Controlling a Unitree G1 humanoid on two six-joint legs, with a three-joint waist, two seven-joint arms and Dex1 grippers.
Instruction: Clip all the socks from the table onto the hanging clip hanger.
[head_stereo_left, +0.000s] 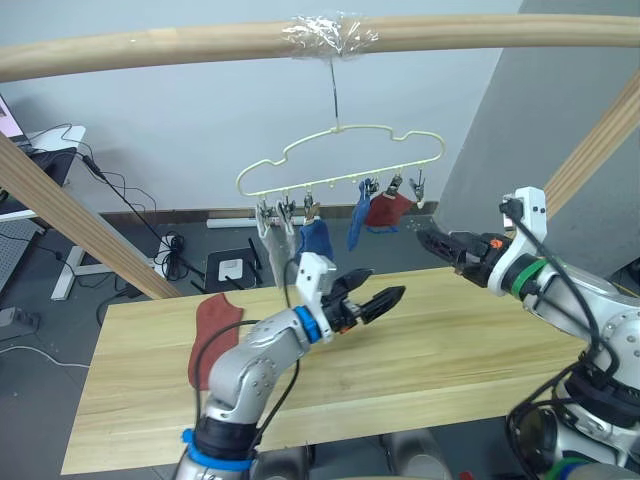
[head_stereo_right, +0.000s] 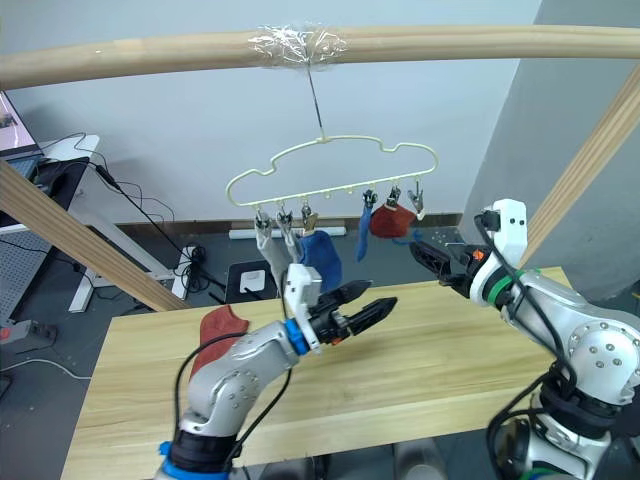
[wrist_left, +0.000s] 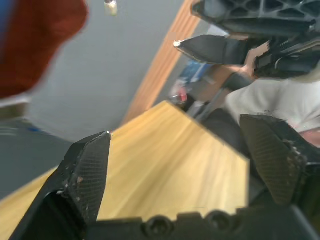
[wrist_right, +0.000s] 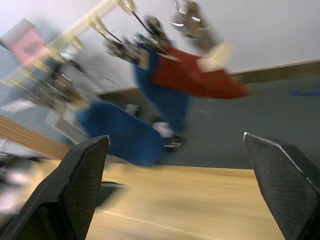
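Hanging from the wooden pole (head_stereo_left: 180, 42) by its metal hook, the clip hanger (head_stereo_left: 340, 160) held five socks: two grey ones (head_stereo_left: 272, 240) at its left end, a blue sock (head_stereo_left: 314, 238) beside them, another blue sock (head_stereo_left: 357, 222) further right, and a red sock (head_stereo_left: 387, 210) near the right end. One red sock (head_stereo_left: 212, 325) lay on the table (head_stereo_left: 450, 350) near the far left corner, draped partly over the far edge, it seemed. The left gripper (head_stereo_left: 378, 298) hovered above the middle of the table, fingers parted and empty. The right gripper (head_stereo_left: 432, 240) was raised near the far right edge, just beside the hanging red sock, its fingers (wrist_right: 80, 180) spread wide and holding nothing.
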